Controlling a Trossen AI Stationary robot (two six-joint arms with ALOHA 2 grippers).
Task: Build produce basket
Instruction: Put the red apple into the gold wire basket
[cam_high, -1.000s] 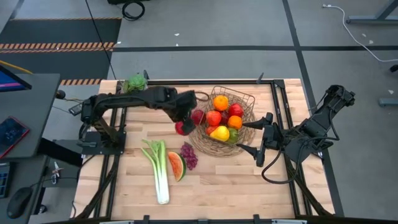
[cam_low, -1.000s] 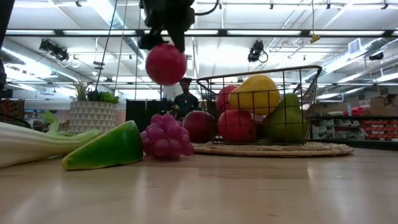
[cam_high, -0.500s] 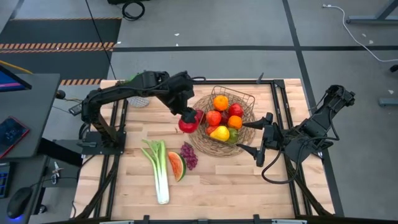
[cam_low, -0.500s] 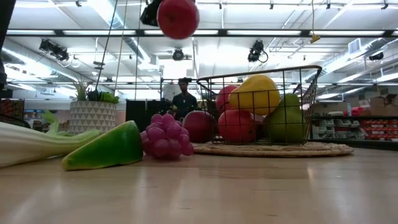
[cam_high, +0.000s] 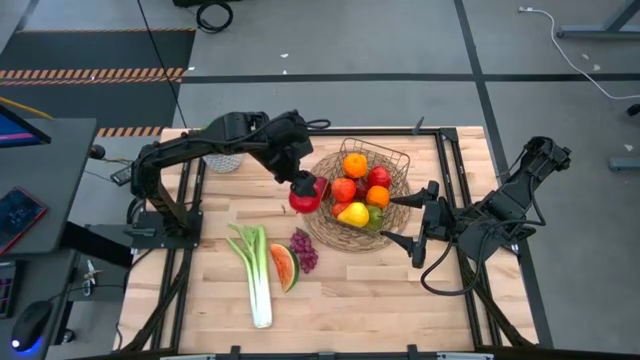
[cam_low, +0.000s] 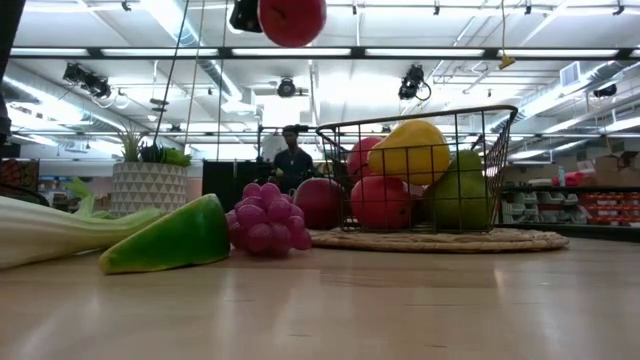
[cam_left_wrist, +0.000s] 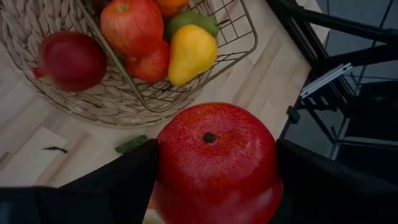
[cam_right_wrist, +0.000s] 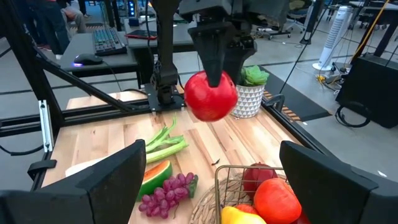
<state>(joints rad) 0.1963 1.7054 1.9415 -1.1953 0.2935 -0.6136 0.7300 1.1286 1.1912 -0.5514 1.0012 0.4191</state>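
Observation:
My left gripper (cam_high: 303, 188) is shut on a red apple (cam_high: 304, 197), high above the table just left of the brown wire basket (cam_high: 395, 160). The apple also shows in the low view (cam_low: 291, 18) and the right wrist view (cam_right_wrist: 210, 94). The basket holds oranges, red apples, a yellow pear (cam_high: 352, 213) and a green pear. A pomegranate rests on the woven mat beside the basket. The leek (cam_high: 257, 275), watermelon slice (cam_high: 284, 266) and grapes (cam_high: 304, 249) lie on the table. My right gripper (cam_high: 412, 222) is open and empty to the right of the basket. My left gripper pinches the red apple by two opposite sides (cam_left_wrist: 163, 168) between its two fingers (cam_left_wrist: 124, 180). The fingers come from above and point down. The apple's stem dimple (cam_left_wrist: 209, 137) faces up toward the wrist. The apple hangs clear of the table and the basket.
A small white netted pot with a green plant (cam_right_wrist: 249, 93) stands at the far left, partly under the left arm. A person (cam_low: 291, 160) stands in the room beyond the table. Bare wood lies along the near edge (cam_high: 400, 300).
My left gripper has gone up with the red apple, well above the basket's top, and a little toward the basket. It has stayed shut on the apple.

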